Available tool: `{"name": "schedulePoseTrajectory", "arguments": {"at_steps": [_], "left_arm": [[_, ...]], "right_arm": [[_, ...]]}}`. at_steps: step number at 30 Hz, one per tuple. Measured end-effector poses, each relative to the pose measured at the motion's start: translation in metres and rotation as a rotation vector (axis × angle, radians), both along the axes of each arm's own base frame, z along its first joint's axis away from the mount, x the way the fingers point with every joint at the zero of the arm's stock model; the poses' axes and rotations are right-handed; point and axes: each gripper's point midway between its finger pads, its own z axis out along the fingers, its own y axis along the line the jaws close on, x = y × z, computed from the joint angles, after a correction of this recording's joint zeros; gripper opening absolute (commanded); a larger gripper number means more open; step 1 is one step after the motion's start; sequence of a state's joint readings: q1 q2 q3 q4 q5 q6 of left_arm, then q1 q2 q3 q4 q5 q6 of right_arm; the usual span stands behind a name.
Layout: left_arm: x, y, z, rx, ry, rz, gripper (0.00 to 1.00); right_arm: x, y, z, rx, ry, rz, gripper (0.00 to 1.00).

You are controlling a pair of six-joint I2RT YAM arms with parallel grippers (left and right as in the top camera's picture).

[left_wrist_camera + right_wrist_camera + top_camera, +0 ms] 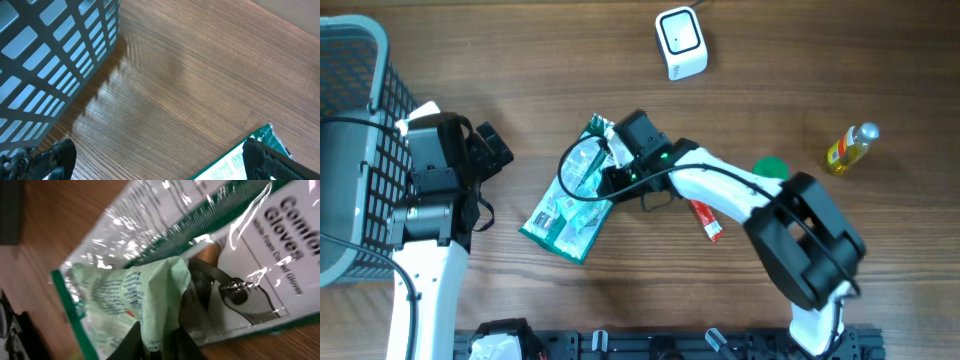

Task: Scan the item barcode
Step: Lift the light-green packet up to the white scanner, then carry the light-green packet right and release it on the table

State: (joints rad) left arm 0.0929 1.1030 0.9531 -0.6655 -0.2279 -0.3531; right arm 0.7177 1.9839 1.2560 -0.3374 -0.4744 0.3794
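Observation:
The item, a green-and-white packet of gloves (568,207), lies flat in the middle of the table. My right gripper (616,152) sits at the packet's far end. In the right wrist view its dark fingers (134,342) are shut on a pale green printed small packet lying on the glove packet (150,295), whose clear front reads "Comfort Gloves". The white barcode scanner (680,43) stands at the far edge, well apart from the packet. My left gripper (490,150) is open to the left of the packet with nothing between its fingertips (59,156). A corner of the packet (235,162) shows by its right finger.
A grey mesh basket (350,150) stands at the left edge, close behind the left arm, and its wall (55,60) fills the left wrist view's upper left. A red sachet (707,220), a green round thing (772,168) and a small yellow bottle (850,148) lie to the right.

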Motion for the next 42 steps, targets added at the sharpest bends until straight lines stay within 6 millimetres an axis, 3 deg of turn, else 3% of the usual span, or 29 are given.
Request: {"name": "schedulePoseTrajectory", "arguments": {"at_steps": [4, 10, 12, 13, 15, 18, 21, 26, 29, 33, 37, 42], "left_arm": [[0.0, 0.0, 0.0, 0.0, 0.0, 0.0, 1.0], [0.0, 0.0, 0.0, 0.0, 0.0, 0.0, 1.0], [0.0, 0.0, 0.0, 0.0, 0.0, 0.0, 1.0], [0.0, 0.0, 0.0, 0.0, -0.001, 0.0, 1.0], [0.0, 0.0, 0.0, 0.001, -0.003, 0.0, 1.0], [0.0, 0.0, 0.0, 0.0, 0.0, 0.0, 1.0], [0.0, 0.0, 0.0, 0.0, 0.0, 0.0, 1.0], [0.0, 0.0, 0.0, 0.0, 0.001, 0.0, 1.0], [0.0, 0.0, 0.0, 0.0, 0.003, 0.0, 1.0], [-0.001, 0.0, -0.001, 0.0, 0.003, 0.0, 1.0], [-0.001, 0.0, -0.001, 0.0, 0.004, 0.0, 1.0], [-0.001, 0.0, -0.001, 0.0, 0.004, 0.0, 1.0]], "right_arm": [[0.005, 0.003, 0.045, 0.063, -0.091, 0.007, 0.04], [0.004, -0.001, 0.043, 0.054, -0.088, 0.02, 0.04], [-0.003, -0.021, 0.04, -0.048, -0.038, 0.033, 0.04], [0.002, -0.03, 0.049, -0.105, -0.053, 0.044, 0.04], [0.015, -0.04, 0.085, -0.192, -0.13, 0.089, 0.04], [0.058, -0.045, 0.182, -0.249, -0.44, 0.112, 0.04], [0.089, -0.068, 0.217, -0.415, -0.705, 0.145, 0.04], [0.161, -0.083, 0.232, -0.693, -1.022, 0.106, 0.04], [0.196, -0.095, 0.227, -0.839, -1.102, 0.057, 0.04], [0.244, -0.119, 0.21, -0.992, -1.159, -0.048, 0.04], [0.274, -0.139, 0.197, -1.053, -1.181, -0.137, 0.04], [0.303, -0.172, 0.149, -1.188, -1.138, -0.107, 0.04]]}}
